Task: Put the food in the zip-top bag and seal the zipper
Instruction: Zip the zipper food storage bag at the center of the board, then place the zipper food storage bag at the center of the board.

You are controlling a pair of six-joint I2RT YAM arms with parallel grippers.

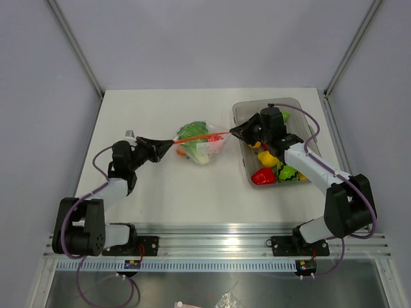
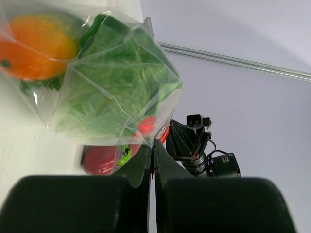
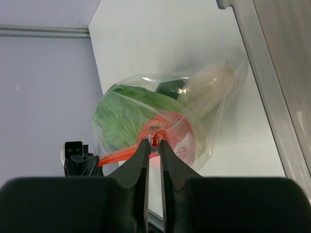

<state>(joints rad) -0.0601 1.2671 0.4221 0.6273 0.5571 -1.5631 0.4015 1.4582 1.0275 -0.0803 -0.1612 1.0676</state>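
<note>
Presently: bag (image 1: pixel 200 146) strung between two claws, centre of frame.
Zipper (image 1: pixel 202 136) runs left-right; left claw (image 1: pixel 168 146) clenched at its left end, right claw (image 1: pixel 234 133) pinching its right end; food (image 1: pixel 192 130) inside.

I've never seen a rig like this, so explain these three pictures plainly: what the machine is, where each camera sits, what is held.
Two robot arms are bolted at the near edge of a white table. The wide picture looks down from above; the other two come from cameras on each wrist. The left end effector and the right end effector each pinch one end of the red-orange zipper of a clear zip-top bag holding toy food. Other toy pieces lie in a grey tub.
</note>
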